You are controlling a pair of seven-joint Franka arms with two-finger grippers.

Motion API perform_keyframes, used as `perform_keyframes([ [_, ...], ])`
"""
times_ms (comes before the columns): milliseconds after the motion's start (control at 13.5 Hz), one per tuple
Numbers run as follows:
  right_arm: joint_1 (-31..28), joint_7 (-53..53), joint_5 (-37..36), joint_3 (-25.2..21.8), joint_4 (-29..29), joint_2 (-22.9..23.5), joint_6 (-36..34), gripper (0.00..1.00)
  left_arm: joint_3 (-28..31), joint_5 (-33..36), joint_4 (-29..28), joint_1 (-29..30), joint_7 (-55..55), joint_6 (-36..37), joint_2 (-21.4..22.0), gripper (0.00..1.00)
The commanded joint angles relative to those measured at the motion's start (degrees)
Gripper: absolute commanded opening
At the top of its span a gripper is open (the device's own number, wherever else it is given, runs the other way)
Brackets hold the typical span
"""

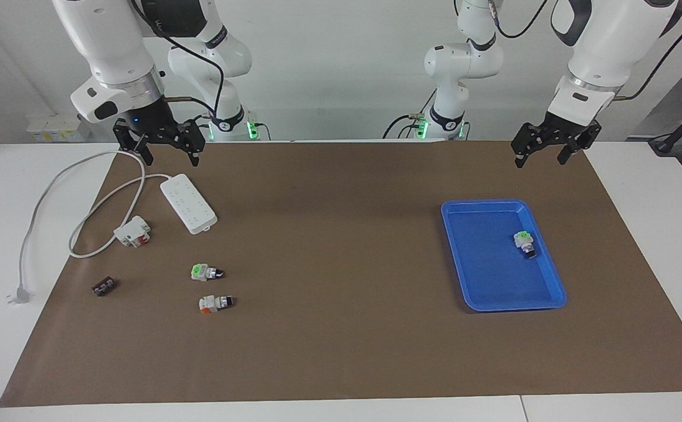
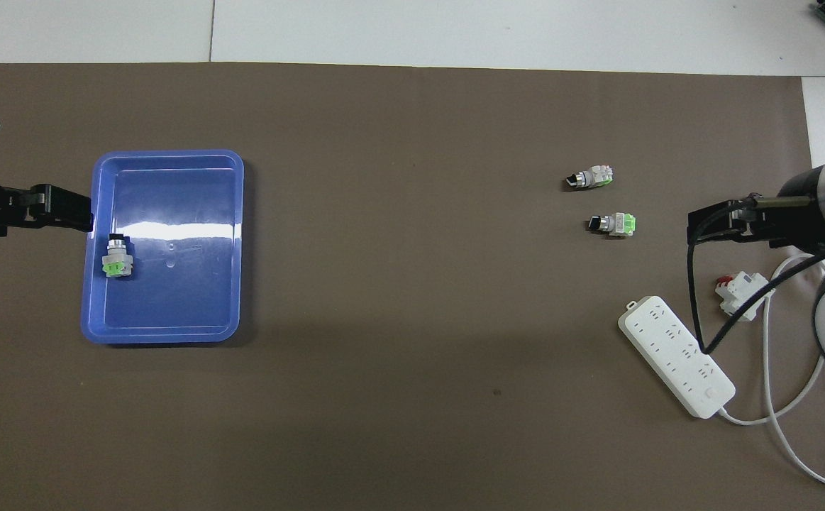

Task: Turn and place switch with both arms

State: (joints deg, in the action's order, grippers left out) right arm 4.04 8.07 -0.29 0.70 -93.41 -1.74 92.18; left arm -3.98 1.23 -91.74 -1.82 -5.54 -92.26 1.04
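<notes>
The switch lies on its side in the blue tray, at the tray's wall toward the left arm's end. It has a white-grey body, a green block and a black knob; it also shows in the overhead view, in the tray. No orange shows on it. My left gripper hangs open and empty in the air over the mat's edge beside the tray. My right gripper hangs open and empty over the cable. Both arms wait.
On the mat toward the right arm's end lie a like switch with a bright green block and a mostly white one with an orange corner. There too: a white power strip, its cable, a white-red breaker, a small black block.
</notes>
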Motion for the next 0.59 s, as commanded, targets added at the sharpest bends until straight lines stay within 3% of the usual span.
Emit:
perform_keyframes([
  [0,-1.0,-1.6,1.3,0.3,-0.5,-0.7,-0.3,1.00,-0.1,1.3,-1.1,0.0,0.3,-0.8,1.0,1.00],
  [519,-1.1,-1.2,1.3,0.3,-0.5,-0.7,-0.1,1.00,-0.1,1.3,-1.2,0.2,0.3,-1.3,1.0,1.00],
])
